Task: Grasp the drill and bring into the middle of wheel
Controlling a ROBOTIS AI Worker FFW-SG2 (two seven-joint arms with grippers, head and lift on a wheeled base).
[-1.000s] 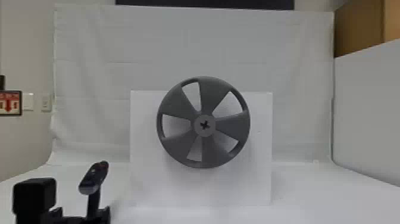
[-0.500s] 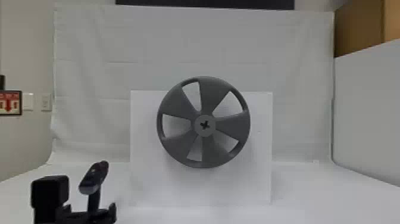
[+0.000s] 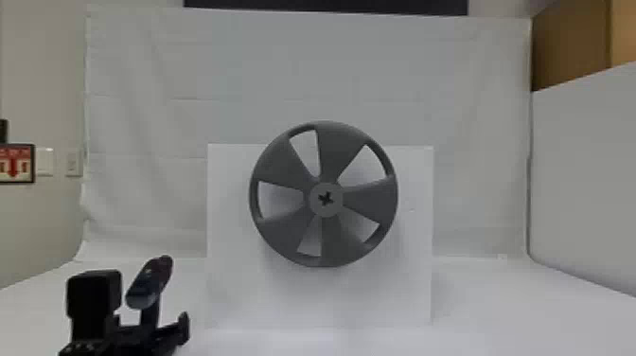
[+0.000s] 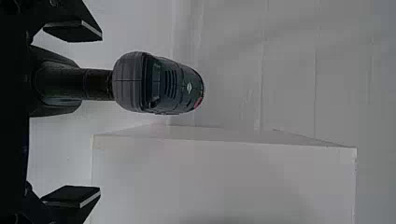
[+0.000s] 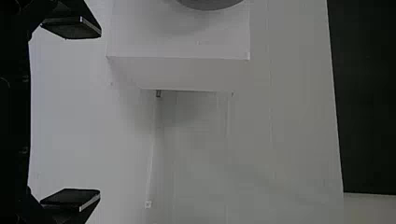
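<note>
The dark drill (image 3: 144, 289), with a rounded body, a ribbed grey end and a small red patch, is upright, its handle (image 3: 150, 315) down, low and to the left of the wheel (image 3: 338, 151). The wheel is grey, with five broad spokes around a round hub with a star-shaped recess, standing upright against a white box (image 3: 232, 289).

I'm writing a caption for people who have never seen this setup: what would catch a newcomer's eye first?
Most likely the big dark grey wheel, with its broad spokes and star-shaped center hole, in front of the white block in the middle of the head view. Next, the dark drill at lower left, its handle down. In the left wrist view, it appears between the left gripper's widely parted black fingers.
</note>
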